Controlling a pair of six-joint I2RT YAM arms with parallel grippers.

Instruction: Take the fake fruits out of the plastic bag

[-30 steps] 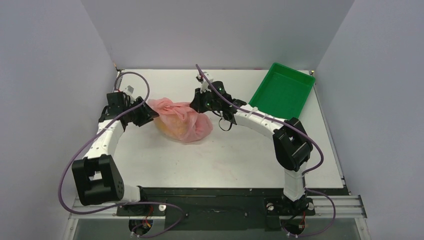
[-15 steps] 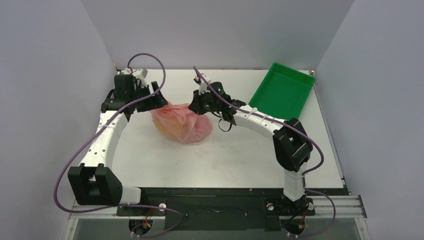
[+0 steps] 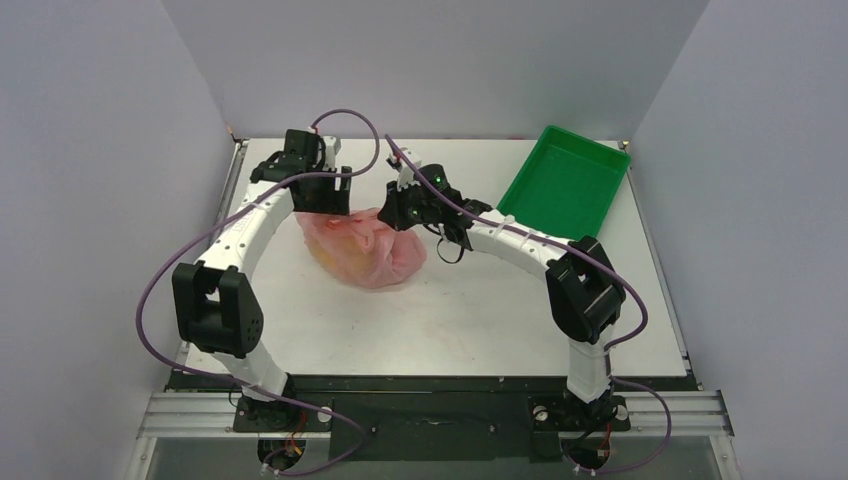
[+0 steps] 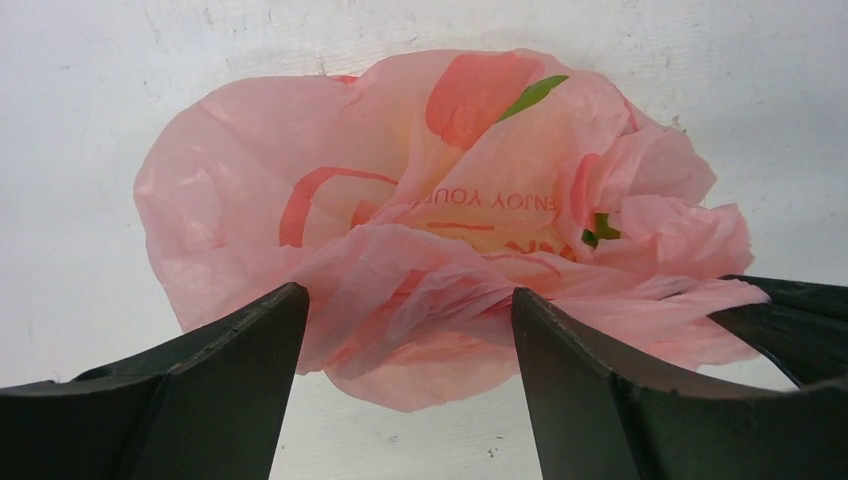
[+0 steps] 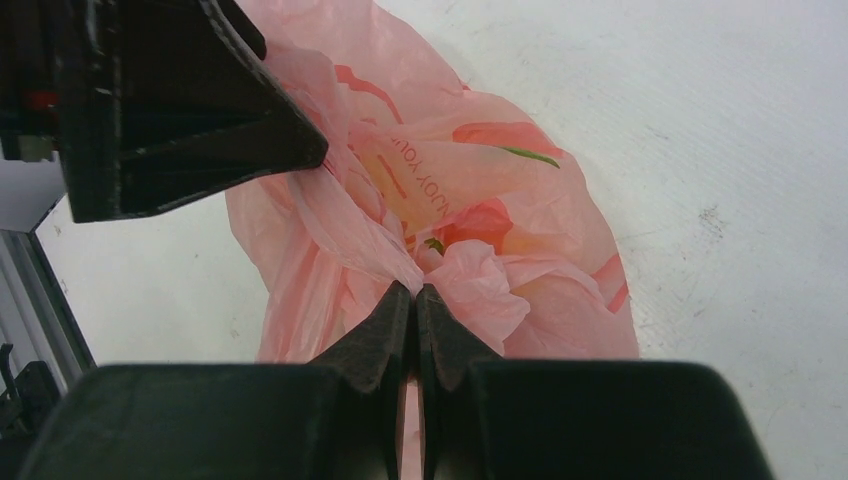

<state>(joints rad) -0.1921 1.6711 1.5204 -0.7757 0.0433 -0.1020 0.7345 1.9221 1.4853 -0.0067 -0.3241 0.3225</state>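
The pink plastic bag (image 3: 365, 252) lies crumpled on the white table, its mouth bunched together. The fake fruits are hidden inside it; only a yellowish tinge shows through the film. My right gripper (image 5: 413, 292) is shut on a gathered fold of the bag (image 5: 500, 230) at its far right top (image 3: 396, 214). Over the bag's far left edge hangs my left gripper (image 3: 326, 203), open. In the left wrist view its fingers (image 4: 235, 375) straddle the near rim of the bag (image 4: 440, 200) with the gripper (image 4: 405, 300) gripping nothing.
A green tray (image 3: 566, 185) stands tilted at the far right corner. The left gripper's black body (image 5: 190, 110) sits close beside the right fingers. Grey walls close the table in on three sides.
My left arm has swung from the bag's left side round to its far side, and its jaws have opened wide. The right gripper has kept its hold on the bag.
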